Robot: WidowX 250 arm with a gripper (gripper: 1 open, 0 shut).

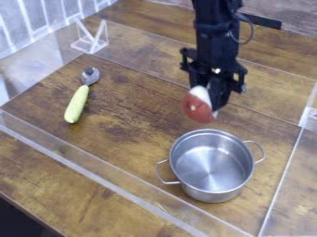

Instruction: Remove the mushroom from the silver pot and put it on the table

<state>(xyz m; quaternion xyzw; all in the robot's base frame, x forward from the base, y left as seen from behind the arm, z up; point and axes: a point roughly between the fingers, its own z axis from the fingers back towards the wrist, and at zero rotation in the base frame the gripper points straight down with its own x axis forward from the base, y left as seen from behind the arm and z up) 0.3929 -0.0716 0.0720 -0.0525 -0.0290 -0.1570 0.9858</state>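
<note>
My gripper (205,93) hangs from the black arm at upper centre, pointing down, shut on the mushroom (198,105). The mushroom's red-brown cap and white stem show just below the fingers, in the air above the table (136,111). The silver pot (213,165) stands below and a little to the right of the gripper, round and shiny with small loop handles, and nothing shows inside it. The mushroom is to the upper left of the pot's rim, apart from it.
A spoon with a yellow-green handle (78,97) lies on the wood at the left. Clear acrylic walls (136,199) border the tabletop in front and at the right. A small clear stand (89,37) sits at the back left.
</note>
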